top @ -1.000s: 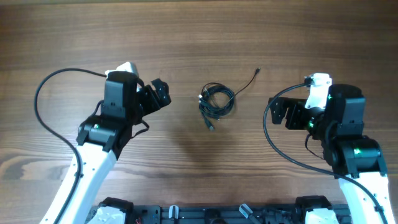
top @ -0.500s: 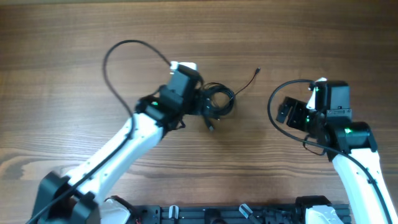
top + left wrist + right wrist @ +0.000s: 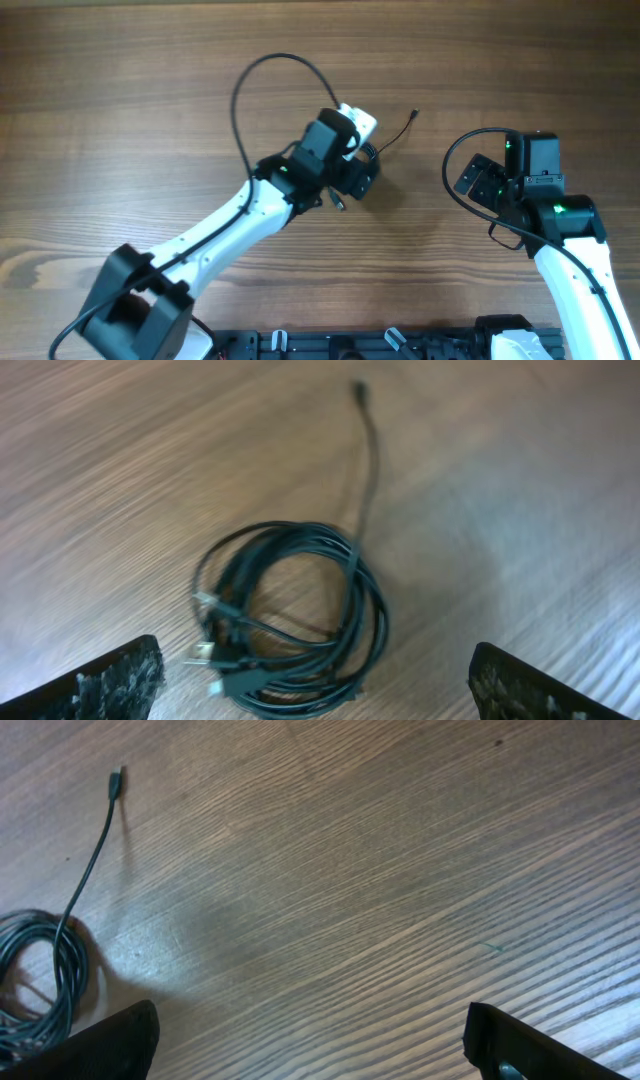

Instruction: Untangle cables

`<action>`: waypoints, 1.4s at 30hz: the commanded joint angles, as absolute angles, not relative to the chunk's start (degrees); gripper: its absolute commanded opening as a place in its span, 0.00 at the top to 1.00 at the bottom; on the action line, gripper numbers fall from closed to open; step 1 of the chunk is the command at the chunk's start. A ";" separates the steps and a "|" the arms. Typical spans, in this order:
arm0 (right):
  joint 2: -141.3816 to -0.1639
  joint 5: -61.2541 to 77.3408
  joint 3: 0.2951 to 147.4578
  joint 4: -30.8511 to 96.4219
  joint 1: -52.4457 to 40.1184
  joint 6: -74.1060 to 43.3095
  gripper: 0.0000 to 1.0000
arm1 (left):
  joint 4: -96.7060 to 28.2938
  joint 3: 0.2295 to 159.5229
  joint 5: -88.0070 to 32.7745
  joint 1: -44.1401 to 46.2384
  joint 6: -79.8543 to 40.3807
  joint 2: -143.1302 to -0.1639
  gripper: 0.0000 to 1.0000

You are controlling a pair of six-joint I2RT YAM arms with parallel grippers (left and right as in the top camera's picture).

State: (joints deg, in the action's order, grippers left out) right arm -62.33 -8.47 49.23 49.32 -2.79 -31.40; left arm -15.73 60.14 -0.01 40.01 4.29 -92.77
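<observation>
The cables (image 3: 290, 615) are a small coiled bundle of thin black cords on the wooden table, with silvery plug ends at the coil's left. One loose tail (image 3: 372, 460) runs away to a small plug. My left gripper (image 3: 315, 695) is open wide, its fingertips (image 3: 110, 680) on either side of the coil's near edge and above it. In the overhead view my left gripper (image 3: 357, 178) covers most of the bundle; the tail (image 3: 395, 132), a plug end and a few cords show. My right gripper (image 3: 476, 178) is open and empty, to the right of the cables. In the right wrist view the coil (image 3: 35, 975) lies at the left edge.
The wooden table (image 3: 150, 90) fills the view. A thick black wire (image 3: 250, 85) loops from my left arm, another (image 3: 450, 165) arcs beside my right wrist. The arm bases sit along the front edge.
My left arm has swung right from the table's left side and now hovers over the cable bundle. My right gripper has shifted slightly right and stayed open.
</observation>
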 commanded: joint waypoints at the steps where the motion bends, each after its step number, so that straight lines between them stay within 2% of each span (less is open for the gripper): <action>1: -62.78 -10.07 50.52 49.34 -2.48 -33.17 0.00 | -15.66 60.86 -2.26 41.60 14.20 -97.25 0.00; 3: -62.78 -10.07 50.52 49.19 -2.48 -33.19 0.00 | -15.59 60.86 -3.70 42.11 14.17 -98.80 0.00; 5: -62.78 -10.07 50.52 48.40 -2.48 -33.08 0.00 | -15.68 60.86 -5.34 42.72 14.09 -100.18 0.09; 8: -62.78 -10.07 50.52 47.05 -2.48 -33.15 0.00 | -15.40 60.86 -5.54 43.75 12.86 -102.35 0.15; 13: -62.78 -10.07 50.52 46.57 -2.48 -33.15 0.00 | -14.94 60.86 -5.56 45.36 12.86 -106.13 0.16; 14: -62.78 -10.07 50.52 46.57 -2.48 -33.15 0.00 | -14.94 60.86 -5.56 45.80 12.86 -106.94 0.11; 18: -62.78 -10.09 50.52 46.57 -2.48 -33.08 0.00 | -14.48 60.86 -5.52 46.65 12.86 -109.54 0.10; 20: -62.78 -9.72 50.52 46.54 -2.48 -33.10 0.00 | -14.26 60.86 -4.91 46.65 12.88 -109.62 0.16; 22: -62.78 -8.95 50.52 46.19 -2.50 -33.15 0.00 | -13.65 60.88 -1.02 46.65 12.88 -109.60 0.30; 23: -62.78 -8.97 50.52 46.06 -2.50 -33.12 0.00 | -13.45 60.88 1.08 46.65 12.88 -109.60 0.33; 26: -62.78 -8.97 50.52 46.15 -2.50 -33.10 0.00 | -12.95 60.88 3.60 46.65 12.91 -109.60 0.33; 28: -62.78 -8.97 50.52 46.13 -2.50 -33.12 0.00 | -12.25 60.88 4.25 46.65 12.91 -109.62 0.40; 30: -62.78 -8.95 50.52 46.13 -2.50 -33.12 0.00 | -11.18 60.88 4.51 46.65 12.91 -109.62 0.54; 31: -62.78 -8.95 50.52 46.15 -2.50 -33.12 0.00 | -10.72 60.88 4.95 46.65 12.91 -109.62 0.67; 32: -62.78 -8.95 50.52 46.15 -2.50 -33.10 0.00 | -10.46 60.88 5.41 46.65 12.88 -109.62 0.87; 33: -62.78 -8.95 50.52 46.15 -2.50 -33.12 0.00 | -10.41 60.88 5.89 46.65 12.88 -109.56 0.96; 38: -62.78 -7.92 50.52 46.15 -2.50 -32.97 0.00 | -10.44 60.88 5.89 46.85 10.92 -105.89 0.96; 42: -62.78 -4.25 50.52 45.60 -2.50 -32.73 0.00 | -10.24 60.88 3.09 44.38 -4.49 -99.37 0.96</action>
State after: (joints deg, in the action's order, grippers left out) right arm -62.33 -7.51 49.23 46.17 -2.79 -32.34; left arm -10.66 60.29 4.89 46.37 8.32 -106.32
